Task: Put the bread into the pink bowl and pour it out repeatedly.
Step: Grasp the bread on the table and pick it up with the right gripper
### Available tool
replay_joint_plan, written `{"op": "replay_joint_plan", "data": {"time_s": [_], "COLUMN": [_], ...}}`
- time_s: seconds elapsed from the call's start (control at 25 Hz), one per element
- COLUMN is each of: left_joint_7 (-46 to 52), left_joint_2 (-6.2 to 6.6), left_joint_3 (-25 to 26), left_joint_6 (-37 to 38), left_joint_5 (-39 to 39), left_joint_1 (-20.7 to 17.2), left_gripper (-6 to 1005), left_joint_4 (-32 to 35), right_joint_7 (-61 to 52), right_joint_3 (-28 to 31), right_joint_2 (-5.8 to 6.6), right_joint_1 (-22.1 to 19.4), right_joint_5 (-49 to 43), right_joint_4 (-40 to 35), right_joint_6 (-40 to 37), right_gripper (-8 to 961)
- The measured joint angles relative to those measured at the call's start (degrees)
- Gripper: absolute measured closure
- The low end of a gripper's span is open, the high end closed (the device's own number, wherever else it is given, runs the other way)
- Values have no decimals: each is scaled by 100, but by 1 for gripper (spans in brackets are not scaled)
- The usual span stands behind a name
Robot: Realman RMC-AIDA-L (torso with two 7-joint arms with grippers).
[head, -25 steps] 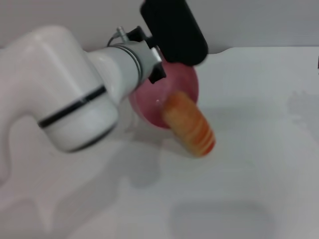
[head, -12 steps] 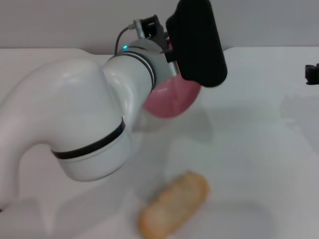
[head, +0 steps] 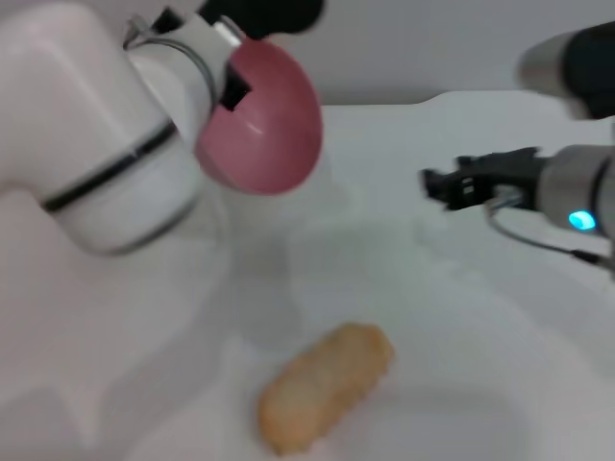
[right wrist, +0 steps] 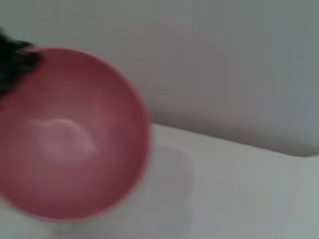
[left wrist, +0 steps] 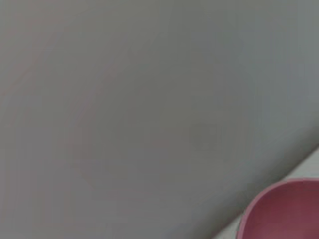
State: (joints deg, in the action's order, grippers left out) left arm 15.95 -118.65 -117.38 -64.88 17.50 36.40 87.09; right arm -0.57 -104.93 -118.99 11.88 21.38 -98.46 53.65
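The bread [head: 325, 387] lies on the white table near the front edge, tan underside up, with nothing touching it. My left gripper [head: 233, 84] holds the pink bowl [head: 261, 120] by its rim, raised high at the back left and tipped on its side, mouth facing right and down. In the right wrist view the pink bowl [right wrist: 70, 134] has nothing inside it. Only an edge of the pink bowl [left wrist: 284, 209] shows in the left wrist view. My right gripper [head: 437, 182] hovers over the table at mid right, well apart from bowl and bread.
The white table [head: 461, 317] spreads out around the bread. A grey wall [head: 423, 43] runs behind it. My bulky left arm [head: 96, 163] fills the left side of the head view.
The bread dropped out of the tipped bowl onto the table and now lies still. The left arm swung the bowl up and to the left. The right arm came in from the right.
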Motion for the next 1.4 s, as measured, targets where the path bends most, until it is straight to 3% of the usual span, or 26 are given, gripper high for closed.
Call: {"op": "replay_joint_plan", "data": {"time_s": [0.2, 0.6, 1.4], "left_joint_7": [-65, -530, -696], "left_joint_2": [27, 48, 53], "left_joint_3": [397, 1298, 1428], "left_joint_6": [-20, -65, 170], "left_joint_5": [-545, -1274, -1407], "left_joint_1": [-146, -382, -218], "left_gripper": [912, 911, 909], "left_joint_4": [41, -46, -437], "right_joint_7": [-221, -776, -1180], "right_joint_3": [-454, -984, -1494], "right_joint_2": [-1, 2, -28], "right_joint_1": [315, 517, 565], "right_joint_5": [3, 15, 233], "right_joint_4": [143, 284, 531], "right_joint_6": [30, 497, 723], "right_gripper": [407, 402, 403]}}
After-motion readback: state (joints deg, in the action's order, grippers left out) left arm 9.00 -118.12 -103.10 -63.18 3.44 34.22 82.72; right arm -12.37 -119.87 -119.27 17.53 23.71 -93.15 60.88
